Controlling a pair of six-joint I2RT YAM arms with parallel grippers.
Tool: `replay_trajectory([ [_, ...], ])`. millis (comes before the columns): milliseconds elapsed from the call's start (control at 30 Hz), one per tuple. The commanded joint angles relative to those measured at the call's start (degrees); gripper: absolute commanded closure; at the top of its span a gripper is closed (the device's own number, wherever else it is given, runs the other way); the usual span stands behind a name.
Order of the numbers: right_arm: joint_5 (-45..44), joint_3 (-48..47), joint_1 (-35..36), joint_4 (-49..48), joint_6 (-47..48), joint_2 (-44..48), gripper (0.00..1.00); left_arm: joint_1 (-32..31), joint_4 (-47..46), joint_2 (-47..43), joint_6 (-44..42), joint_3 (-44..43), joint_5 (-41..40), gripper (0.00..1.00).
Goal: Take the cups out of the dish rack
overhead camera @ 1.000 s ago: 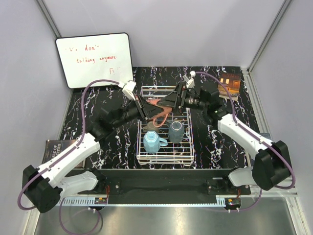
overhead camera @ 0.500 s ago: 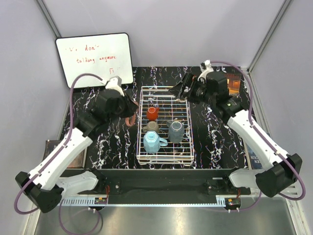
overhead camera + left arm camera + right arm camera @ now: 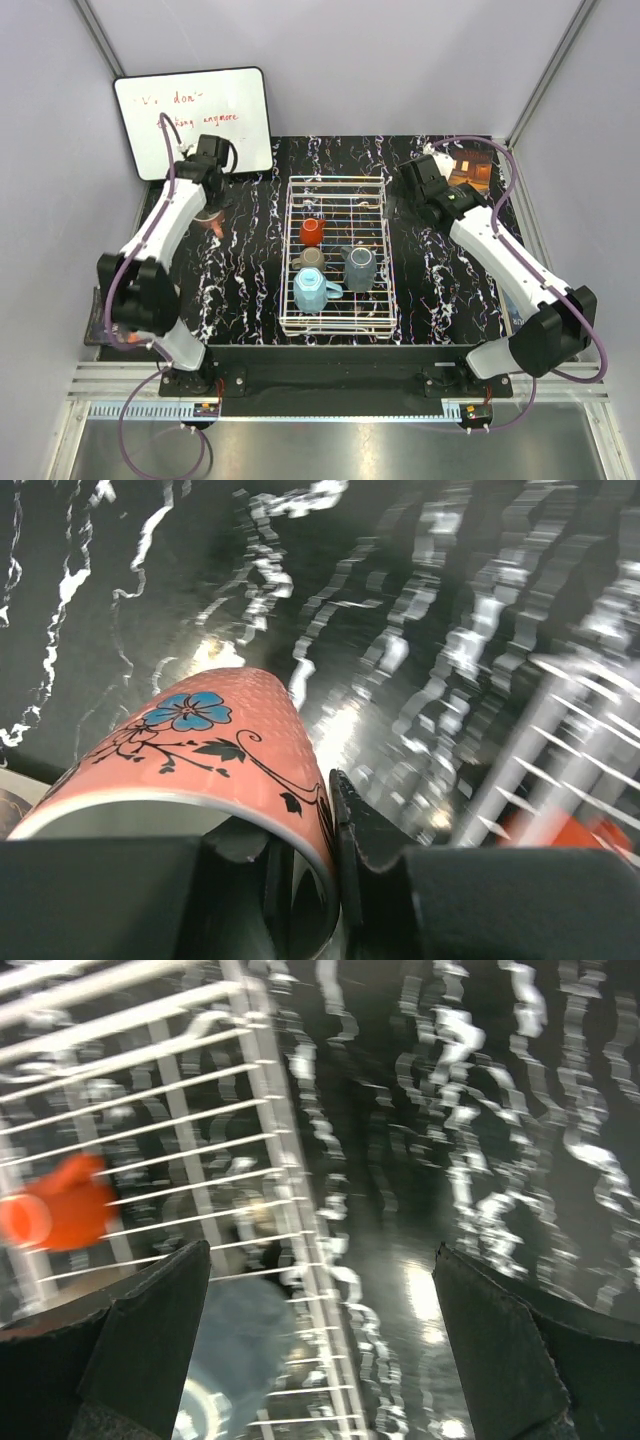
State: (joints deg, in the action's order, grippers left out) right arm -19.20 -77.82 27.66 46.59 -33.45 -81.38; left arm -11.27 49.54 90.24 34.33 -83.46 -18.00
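The salmon-orange mug (image 3: 200, 745) is outside the dish rack (image 3: 287, 262), at its ten o'clock over the bench (image 3: 250, 290). The left hand (image 3: 318, 845) pinches its wall. The red mug (image 3: 312, 231), taupe mug (image 3: 312, 258), grey mug (image 3: 359, 268) and blue mug (image 3: 310, 291) sit in the rack. The right hand (image 3: 320, 1350) hangs spread wide at the rack's two o'clock.

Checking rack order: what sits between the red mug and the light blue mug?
Only the taupe-brown mug; the top external view shows it.

A whiteboard (image 3: 190, 120) with red writing stood at the far left corner of the black bench (image 3: 250, 270) with white streaks. A book (image 3: 470, 172) with an orange picture lay at the far right corner. Grey walls (image 3: 400, 60) stood around.
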Motion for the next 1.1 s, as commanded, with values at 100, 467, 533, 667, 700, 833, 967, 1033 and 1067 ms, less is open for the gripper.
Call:
replay_trajectory([
  [100,-9.3,-1.2,1.0,5.9,-0.2,2.0,0.0,2.1,-3.7,12.5,-2.9,-10.0,6.3,1.0],
  [467,-6.4,3.8,1.0,3.1,0.3,1.8,0.0,3.9,-3.6,24.9,-4.0,-17.8,11.5,1.0],
  [533,-5.2,3.7,1.0,3.1,1.0,1.1,0.0,3.9,-3.6,26.3,-4.3,-18.1,11.2,1.0],
  [667,-4.3,3.4,1.0,2.8,1.9,-0.3,0.0,4.2,-3.5,27.9,-4.6,-18.1,11.1,1.0],
  [700,-3.9,3.2,1.0,2.7,2.0,-0.5,0.0,4.3,-3.5,28.1,-4.7,-18.3,11.0,1.0],
  [833,-3.3,2.6,1.0,2.7,2.3,-1.3,0.0,4.7,-2.9,28.9,-5.2,-19.1,10.0,1.0],
  [967,-2.7,2.8,1.0,2.7,2.4,-1.5,0.0,4.7,-0.9,30.1,-5.1,-21.1,8.5,0.8],
  [1033,-2.8,2.9,1.0,2.7,2.4,-1.2,0.0,4.7,-0.8,28.7,-4.6,-20.8,8.0,0.67],
  [1067,-2.9,3.0,1.0,2.7,2.3,-1.1,0.0,4.7,-1.1,28.0,-4.4,-20.6,7.5,0.57],
])
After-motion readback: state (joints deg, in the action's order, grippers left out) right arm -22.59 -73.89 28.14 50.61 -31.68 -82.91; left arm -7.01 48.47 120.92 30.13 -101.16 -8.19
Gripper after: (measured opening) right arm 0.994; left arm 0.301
